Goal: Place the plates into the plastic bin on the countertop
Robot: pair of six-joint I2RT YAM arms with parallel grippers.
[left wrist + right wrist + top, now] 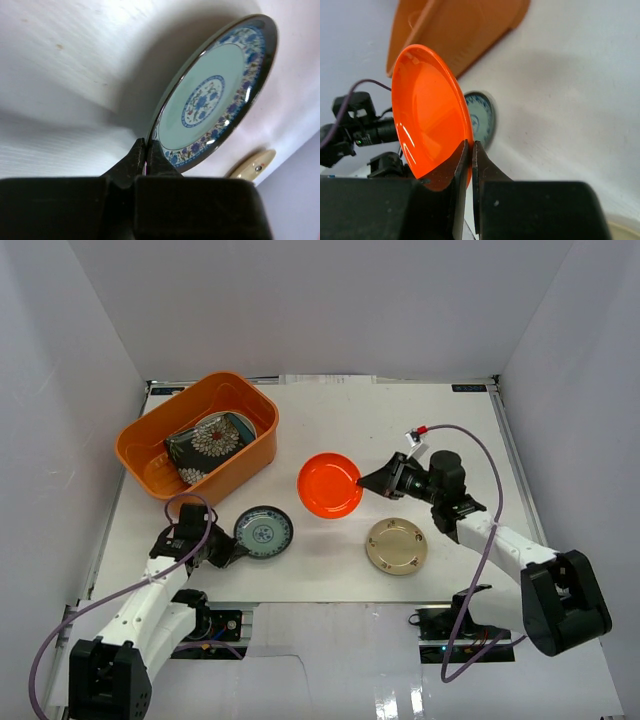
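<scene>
Right claw (365,482) pinches the red plate (330,485), left claw (235,552) the patterned plate (265,531); bin (245,462) holds floral plate (205,443).

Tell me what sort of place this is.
Likely a robot test cell, not a kitchen: white walls box in a white tabletop, and the mounted left arm and right arm hold a blue-patterned plate and a red plate beside an orange plastic bin.

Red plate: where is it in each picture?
Top external: red plate mid-table, its right rim in the right fingers.
Left wrist: not in it.
Right wrist: red plate left of centre, rising from the fingers.
Shared landmark: the blue patterned plate, in all three views.
</scene>
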